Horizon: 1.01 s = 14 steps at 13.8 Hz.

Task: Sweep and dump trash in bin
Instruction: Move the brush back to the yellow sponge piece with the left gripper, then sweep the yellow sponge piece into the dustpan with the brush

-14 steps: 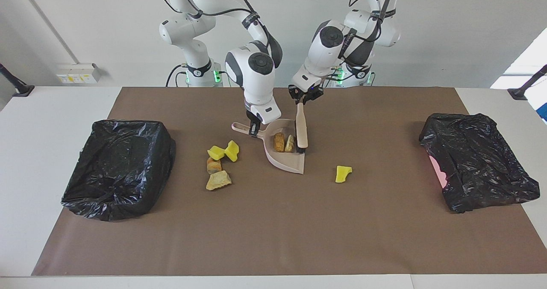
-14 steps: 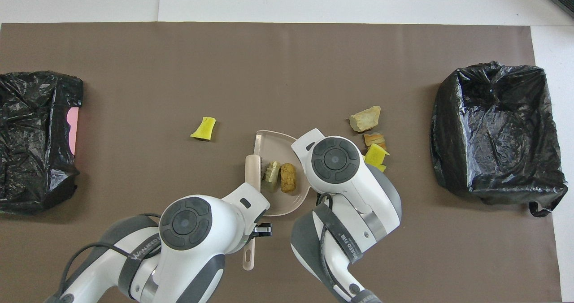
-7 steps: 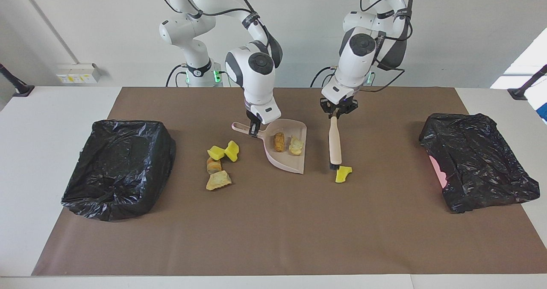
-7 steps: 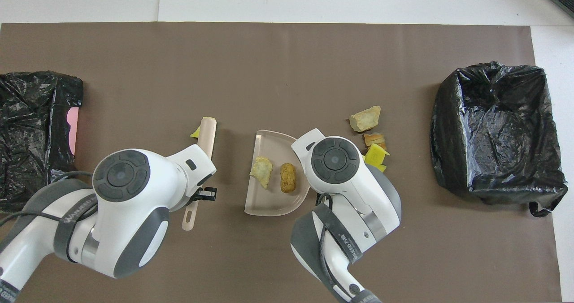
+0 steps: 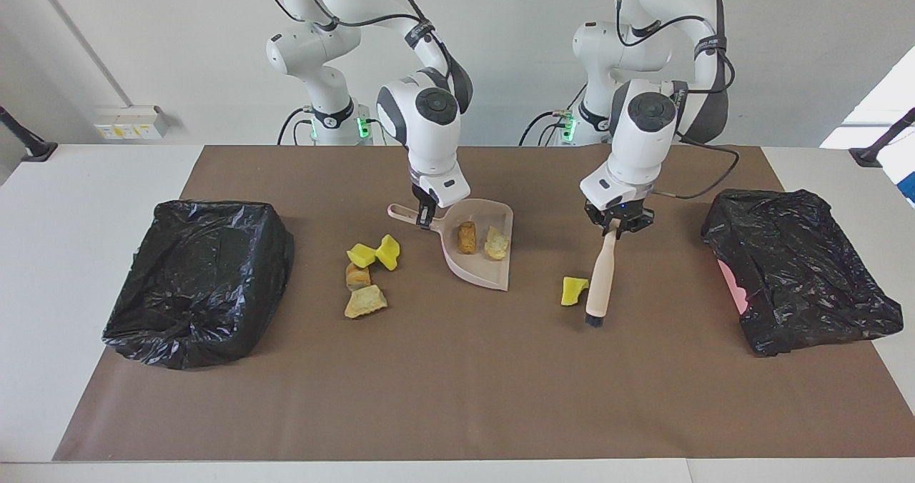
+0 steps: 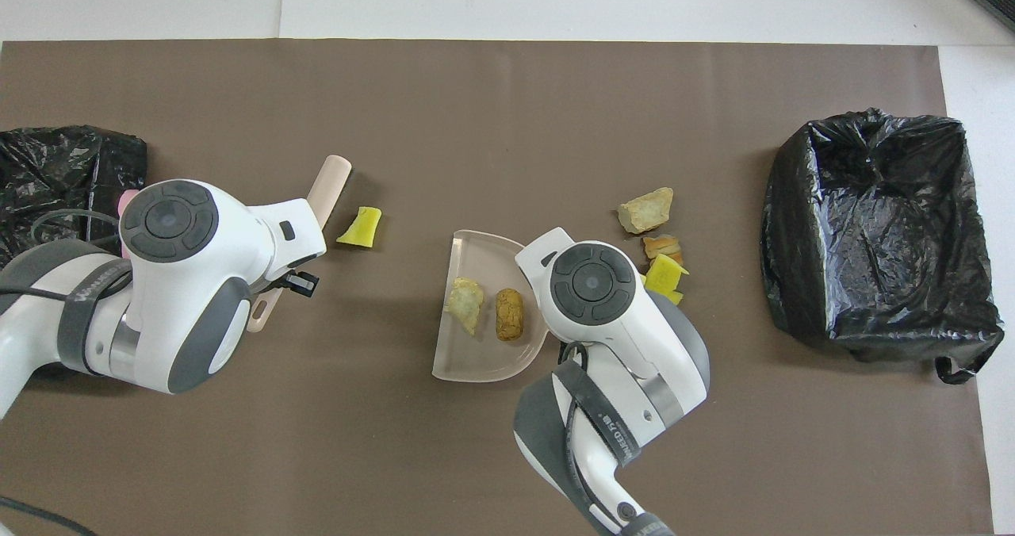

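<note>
**Table stock: trash pieces, dustpan, brush, two lined bins**

- Left gripper (image 5: 618, 227): jaws clamped on the handle of a tan brush (image 5: 599, 283). The brush slants down to the brown mat (image 5: 457, 397), bristle end on or just over it. It sits just beside a lone yellow sponge piece (image 5: 573, 289), on the side toward the left arm's end of the table; whether bristles and sponge touch cannot be told.
- Right gripper (image 5: 424, 215): jaws closed on the handle of the pale pink dustpan (image 5: 486, 272), which lies on the mat near the table's middle.
- Trash in the dustpan: two tan bread-like lumps (image 5: 467, 237), side by side, just right of the right gripper's jaws in the facing view.
- Trash on the mat, toward the right arm's end: a cluster of four just beside the dustpan. Two yellow sponge pieces (image 5: 377, 253) lie nearer the robots; two tan lumps (image 5: 365, 301) lie farther from them. None of these is in either set of jaws.
- Black-lined bin (image 5: 196, 279) at the right arm's end, open.
- Second black-lined bin (image 5: 800, 269) at the left arm's end, a pink patch showing at its edge.
</note>
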Available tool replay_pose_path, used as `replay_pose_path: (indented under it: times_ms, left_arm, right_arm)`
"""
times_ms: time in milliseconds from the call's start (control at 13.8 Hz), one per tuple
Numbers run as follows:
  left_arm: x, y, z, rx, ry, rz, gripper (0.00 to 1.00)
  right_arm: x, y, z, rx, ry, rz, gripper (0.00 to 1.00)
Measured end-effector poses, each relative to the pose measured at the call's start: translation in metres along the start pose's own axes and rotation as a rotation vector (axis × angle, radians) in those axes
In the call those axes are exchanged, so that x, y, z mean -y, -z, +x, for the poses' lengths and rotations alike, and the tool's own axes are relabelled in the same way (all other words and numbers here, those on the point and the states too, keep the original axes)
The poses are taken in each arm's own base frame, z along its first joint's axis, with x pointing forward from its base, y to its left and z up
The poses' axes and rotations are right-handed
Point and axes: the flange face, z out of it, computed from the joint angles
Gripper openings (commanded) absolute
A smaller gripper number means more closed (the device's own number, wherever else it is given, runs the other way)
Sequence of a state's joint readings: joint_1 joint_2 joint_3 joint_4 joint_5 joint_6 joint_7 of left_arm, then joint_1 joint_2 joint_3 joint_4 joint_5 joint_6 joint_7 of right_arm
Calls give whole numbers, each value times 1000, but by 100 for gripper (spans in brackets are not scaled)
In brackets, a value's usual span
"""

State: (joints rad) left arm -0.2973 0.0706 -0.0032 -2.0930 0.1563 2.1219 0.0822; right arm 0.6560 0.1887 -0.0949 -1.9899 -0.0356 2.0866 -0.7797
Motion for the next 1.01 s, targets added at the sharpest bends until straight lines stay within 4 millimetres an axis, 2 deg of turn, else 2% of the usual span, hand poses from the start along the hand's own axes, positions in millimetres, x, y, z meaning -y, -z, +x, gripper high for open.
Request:
replay_pose_path:
  times_ms: [217,434,579,796,1013]
  left_arm:
    - [6,-10,0,19,-59,5,0]
    - [-3,-18,-7,38,-82,0,0]
    - [-16,-22,-14,48,-91,-19,0]
    - [-55,-19,-27,50,-93,-82,0]
    - [-110,-11,-39,52,-44,-120,0]
  right_arm:
    - [0,0,0,0,-1,0,0]
    - [0,0,0,0,-1,0,0]
    - [0,0,0,0,-1,0,0]
    - [0,0,0,0,-1,0,0]
    - [0,0,0,0,-1,0,0]
